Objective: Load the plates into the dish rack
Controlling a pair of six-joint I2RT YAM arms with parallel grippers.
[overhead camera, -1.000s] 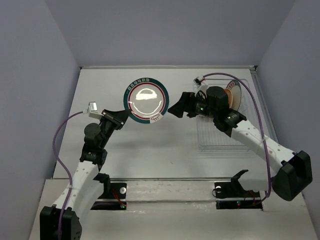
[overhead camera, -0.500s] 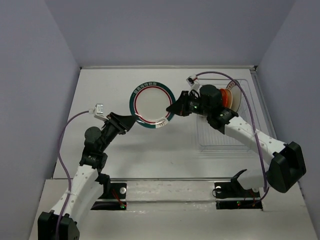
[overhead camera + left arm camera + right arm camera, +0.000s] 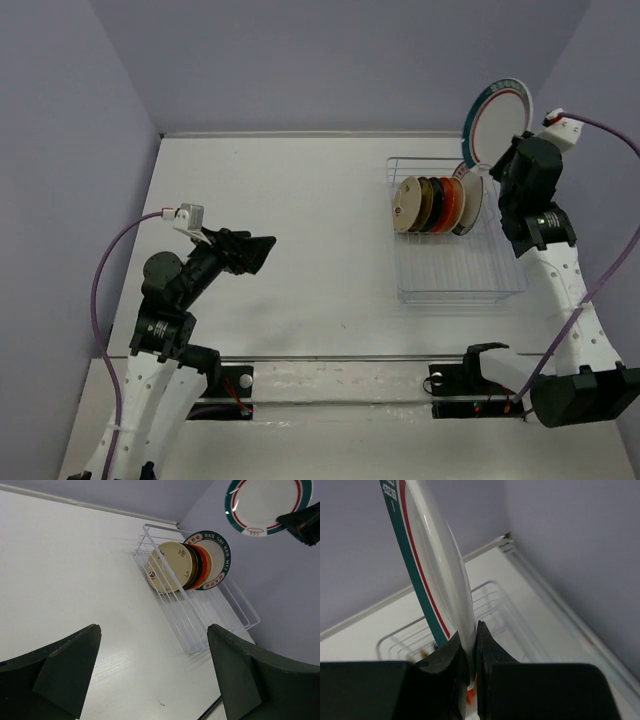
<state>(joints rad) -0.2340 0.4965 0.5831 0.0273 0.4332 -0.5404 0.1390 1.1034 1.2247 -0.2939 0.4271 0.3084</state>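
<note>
One plate (image 3: 497, 120) clear above rack (image 3: 455, 272)

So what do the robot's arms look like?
The left arm and right arm are white with black joints. The left pincer and right pincer are black wedges. A purple cable loops along each, ending in a small white plug.
</note>
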